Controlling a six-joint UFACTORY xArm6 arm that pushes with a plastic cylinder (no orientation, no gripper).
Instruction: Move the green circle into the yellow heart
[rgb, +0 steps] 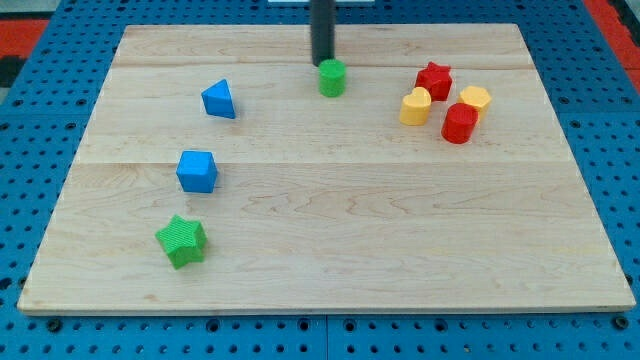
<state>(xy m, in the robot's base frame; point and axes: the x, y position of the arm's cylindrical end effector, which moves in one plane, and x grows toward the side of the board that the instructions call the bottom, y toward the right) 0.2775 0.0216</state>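
The green circle (332, 77) sits near the top middle of the wooden board. My tip (322, 63) is just above and slightly left of it, touching or nearly touching its upper edge. The yellow heart (415, 106) lies to the right of the green circle, in a cluster at the upper right. The rod comes down from the view's top.
Around the yellow heart stand a red star (434, 79), a yellow hexagon (475, 99) and a red cylinder (459, 124). A blue triangle (218, 99), a blue cube (197, 171) and a green star (182, 241) lie on the left. The board (330, 240) rests on blue pegboard.
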